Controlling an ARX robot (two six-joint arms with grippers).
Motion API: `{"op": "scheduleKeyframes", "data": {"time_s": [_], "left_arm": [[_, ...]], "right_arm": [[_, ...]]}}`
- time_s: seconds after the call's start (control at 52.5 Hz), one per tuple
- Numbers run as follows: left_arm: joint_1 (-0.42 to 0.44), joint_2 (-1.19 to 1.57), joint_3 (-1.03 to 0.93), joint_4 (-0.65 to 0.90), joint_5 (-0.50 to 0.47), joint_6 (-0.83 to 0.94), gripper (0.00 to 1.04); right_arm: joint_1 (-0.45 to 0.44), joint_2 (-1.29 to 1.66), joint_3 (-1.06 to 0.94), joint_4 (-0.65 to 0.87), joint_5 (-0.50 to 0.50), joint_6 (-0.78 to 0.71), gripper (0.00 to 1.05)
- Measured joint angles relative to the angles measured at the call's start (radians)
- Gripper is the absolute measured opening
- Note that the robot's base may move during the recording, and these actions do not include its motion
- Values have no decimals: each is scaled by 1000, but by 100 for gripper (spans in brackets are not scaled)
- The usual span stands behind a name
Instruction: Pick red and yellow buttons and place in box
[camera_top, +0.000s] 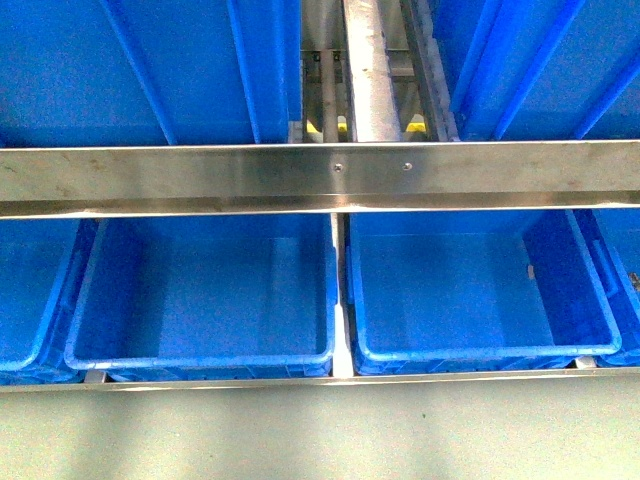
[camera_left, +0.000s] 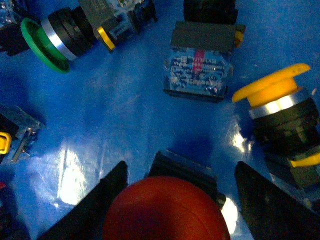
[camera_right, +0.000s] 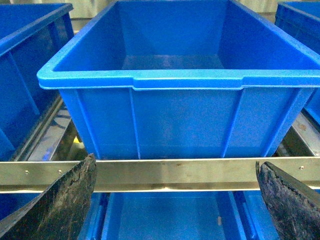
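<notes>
**Red button (camera_left: 165, 212) upright, yellow button (camera_left: 272, 87) on its side**

The red button's domed cap faces up over a black body on the bin floor (camera_left: 125, 115). Near it, the yellow mushroom cap points sideways, its metal collar and black body showing. The blue box (camera_top: 470, 290) stands empty.

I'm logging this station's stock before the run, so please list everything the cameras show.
source bin: one, blue, in the left wrist view
red button: one, red cap, on its floor
yellow button: one, yellow cap, lying tilted, same bin
green button: one, green rim, same bin
switch block: one, black with blue label, same bin
steel rail: one, silver, across the rack
lower bins: two whole, blue, below the rail
upper bins: three, blue, above the rail
left gripper: dark fingers either side of the red button, grip unclear
right gripper: dark fingers apart, holding nothing, facing the rail
</notes>
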Motion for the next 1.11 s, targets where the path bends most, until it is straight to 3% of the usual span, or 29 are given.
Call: {"op": "scheduleKeyframes", "data": {"time_s": [0.095,0.191,0.743,1.01,1.105], "left_arm": [[1,0,0,25,-7,-5,40],[2,-4,-14,49,-17,-5,32],[44,-280,-311,248,62,-7,32],[89,-555,-526,356,193,-24,32],[112,-711,-674,414,281,-30,32]], "right_arm": [[0,0,0,0,0,0,97],[0,0,0,0,0,0,97],[0,0,0,0,0,0,97],[0,0,0,0,0,0,97],[0,0,0,0,0,0,97]]}}
